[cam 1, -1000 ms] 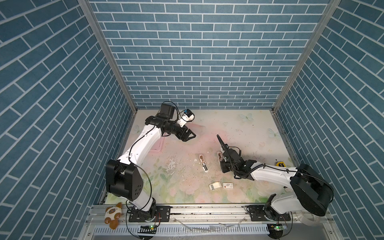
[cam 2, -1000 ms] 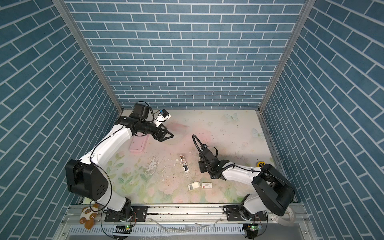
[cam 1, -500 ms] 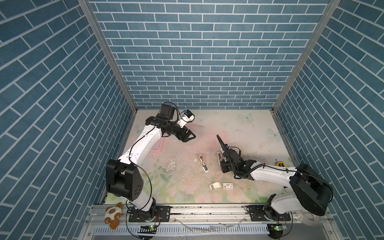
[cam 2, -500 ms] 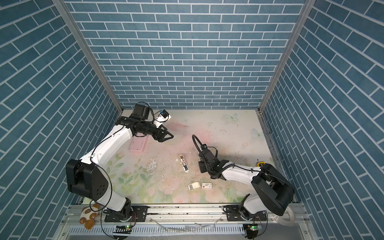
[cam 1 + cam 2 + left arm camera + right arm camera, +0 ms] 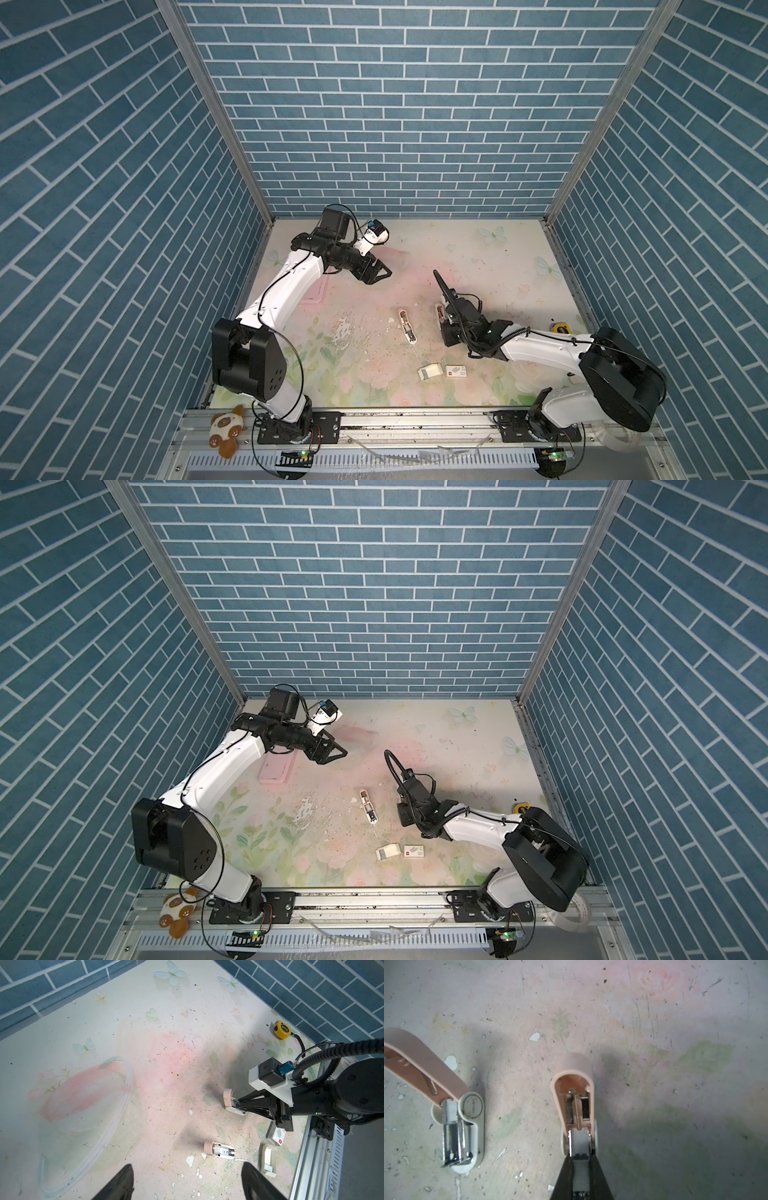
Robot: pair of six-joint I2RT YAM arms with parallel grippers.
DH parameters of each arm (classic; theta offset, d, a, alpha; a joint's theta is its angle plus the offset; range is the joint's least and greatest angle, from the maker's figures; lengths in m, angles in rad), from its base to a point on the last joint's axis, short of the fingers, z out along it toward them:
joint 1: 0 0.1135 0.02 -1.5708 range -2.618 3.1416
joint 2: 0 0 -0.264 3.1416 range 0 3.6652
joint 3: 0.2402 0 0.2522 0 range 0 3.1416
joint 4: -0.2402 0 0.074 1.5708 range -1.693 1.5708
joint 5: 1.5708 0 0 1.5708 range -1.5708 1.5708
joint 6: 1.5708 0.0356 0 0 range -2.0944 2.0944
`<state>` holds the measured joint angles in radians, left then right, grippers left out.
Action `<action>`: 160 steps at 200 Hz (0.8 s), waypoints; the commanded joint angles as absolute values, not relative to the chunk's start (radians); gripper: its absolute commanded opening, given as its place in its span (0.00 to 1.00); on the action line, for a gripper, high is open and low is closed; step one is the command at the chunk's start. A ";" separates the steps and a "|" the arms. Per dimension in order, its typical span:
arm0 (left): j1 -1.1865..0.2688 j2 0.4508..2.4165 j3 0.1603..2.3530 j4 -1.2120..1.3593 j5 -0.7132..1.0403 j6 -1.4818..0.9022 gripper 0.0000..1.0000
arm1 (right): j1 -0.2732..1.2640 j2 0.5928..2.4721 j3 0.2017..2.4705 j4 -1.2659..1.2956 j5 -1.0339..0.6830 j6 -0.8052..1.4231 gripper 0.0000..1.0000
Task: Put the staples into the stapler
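Small white cardboard tray [image 5: 430, 371] of silvery-grey staples [image 5: 268, 1167] at 5 o'clock, red-marked white sleeve [image 5: 456, 371] just beside, right gripper [image 5: 580, 1157] at 3 o'clock clamping staples in open pink-and-white plastic stapler [image 5: 572, 1061], second open pink-and-white stapler [image 5: 406, 326] at its 9 o'clock, left gripper [image 5: 380, 277] spread wide, empty, at 11 o'clock.

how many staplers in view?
2. One stapler sits under the right pincer, lid open. The other stapler lies loose beside it, lid open too. None seems hidden.
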<state>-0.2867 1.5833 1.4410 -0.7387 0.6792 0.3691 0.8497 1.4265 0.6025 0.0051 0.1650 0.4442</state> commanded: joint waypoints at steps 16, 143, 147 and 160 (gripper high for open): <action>-0.292 1.575 1.431 -0.740 0.700 0.366 0.83 | 0.845 1.399 0.579 -0.028 0.157 0.443 0.05; -0.292 1.571 1.420 -0.734 0.701 0.367 0.83 | 0.848 1.425 0.586 -0.039 0.152 0.457 0.10; -0.291 1.571 1.420 -0.734 0.701 0.367 0.83 | 0.848 1.425 0.585 -0.038 0.152 0.457 0.11; -0.291 1.572 1.420 -0.734 0.702 0.367 0.83 | 0.846 1.427 0.586 -0.039 0.152 0.458 0.12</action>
